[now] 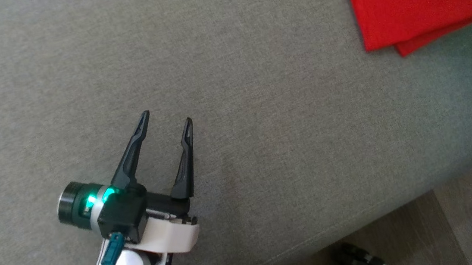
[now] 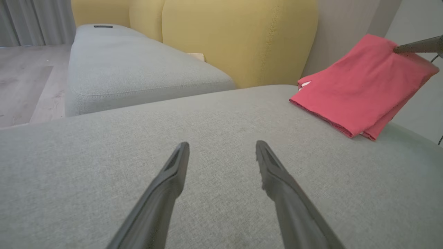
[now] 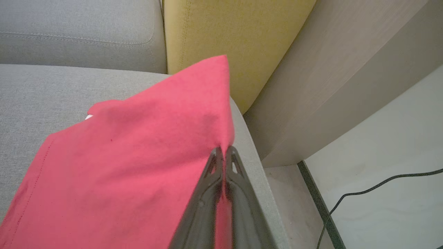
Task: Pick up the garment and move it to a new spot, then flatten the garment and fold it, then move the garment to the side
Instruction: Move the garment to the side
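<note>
Pinched tight right under the wrist lens, my right gripper (image 3: 224,150) is clamped on an edge of the red garment (image 3: 138,155), lifting that edge clear of the grey seat (image 3: 52,93). The garment is folded and sits at the seat's far right corner, next to the yellow backrest (image 3: 225,31) and close to the rounded drop toward the floor. My left gripper (image 1: 167,116) hovers with its fingers spread and nothing between them, well apart from the cloth.

I judge this to be the last step, shifting the folded piece aside. To do it well I would carry it low so the layers do not slide apart, stay inboard of the seat edge, and let go only once the cloth lies flat.

I cannot tell how many layers my fingers have caught, and the underside is hidden. The head view cuts the garment off at its top right corner. A small white patch at the fold is too small to identify, as is the dark shape at the head view's bottom edge.
</note>
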Available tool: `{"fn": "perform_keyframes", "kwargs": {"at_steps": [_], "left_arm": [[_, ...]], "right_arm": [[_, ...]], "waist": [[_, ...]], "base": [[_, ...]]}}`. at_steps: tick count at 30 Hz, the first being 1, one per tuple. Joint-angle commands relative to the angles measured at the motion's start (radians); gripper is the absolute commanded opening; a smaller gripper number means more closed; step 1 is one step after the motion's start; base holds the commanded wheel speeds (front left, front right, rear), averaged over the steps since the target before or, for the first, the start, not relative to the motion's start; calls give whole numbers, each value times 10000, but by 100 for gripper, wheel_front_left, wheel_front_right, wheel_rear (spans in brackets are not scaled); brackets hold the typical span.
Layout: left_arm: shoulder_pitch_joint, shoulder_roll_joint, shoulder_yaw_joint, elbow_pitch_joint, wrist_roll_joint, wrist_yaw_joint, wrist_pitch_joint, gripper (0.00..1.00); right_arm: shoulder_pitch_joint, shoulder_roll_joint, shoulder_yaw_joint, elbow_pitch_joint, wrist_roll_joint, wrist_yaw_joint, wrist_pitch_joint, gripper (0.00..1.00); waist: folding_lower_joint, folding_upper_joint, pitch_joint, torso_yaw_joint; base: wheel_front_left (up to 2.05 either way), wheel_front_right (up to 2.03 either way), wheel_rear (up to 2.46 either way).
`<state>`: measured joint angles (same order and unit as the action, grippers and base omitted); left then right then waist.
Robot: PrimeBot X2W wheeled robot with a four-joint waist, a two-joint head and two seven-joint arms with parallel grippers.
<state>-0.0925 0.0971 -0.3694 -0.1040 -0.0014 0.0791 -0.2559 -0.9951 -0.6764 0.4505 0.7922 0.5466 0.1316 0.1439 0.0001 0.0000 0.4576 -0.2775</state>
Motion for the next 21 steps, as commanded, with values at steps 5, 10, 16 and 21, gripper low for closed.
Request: {"fn": "perform_keyframes", "kwargs": {"at_steps": [5, 10, 16, 21], "left_arm": [[-388, 224, 256, -194, 120, 16, -59, 100], [-508, 227, 285, -97, 19, 82, -59, 100], [-330, -120, 532, 327, -635, 319, -59, 100], [-219, -347, 690, 742, -1299, 315, -59, 100]], "right_arm": [[-45, -273, -746, -211, -612, -9, -169, 100], [520, 423, -1365, -390, -1574, -9, -725, 100], [2213, 1540, -1889, -1517, -1281, -9, -1308, 100], [3729, 2168, -1999, -2470, -1010, -9, -1686, 100]], "waist": [[-1, 0, 405, -169], [-1, 0, 82, -15], [-1, 0, -928, 784], [-1, 0, -1673, 1620]], "base": [[0, 0, 0], [0, 0, 0], [0, 0, 0], [0, 0, 0]]}}
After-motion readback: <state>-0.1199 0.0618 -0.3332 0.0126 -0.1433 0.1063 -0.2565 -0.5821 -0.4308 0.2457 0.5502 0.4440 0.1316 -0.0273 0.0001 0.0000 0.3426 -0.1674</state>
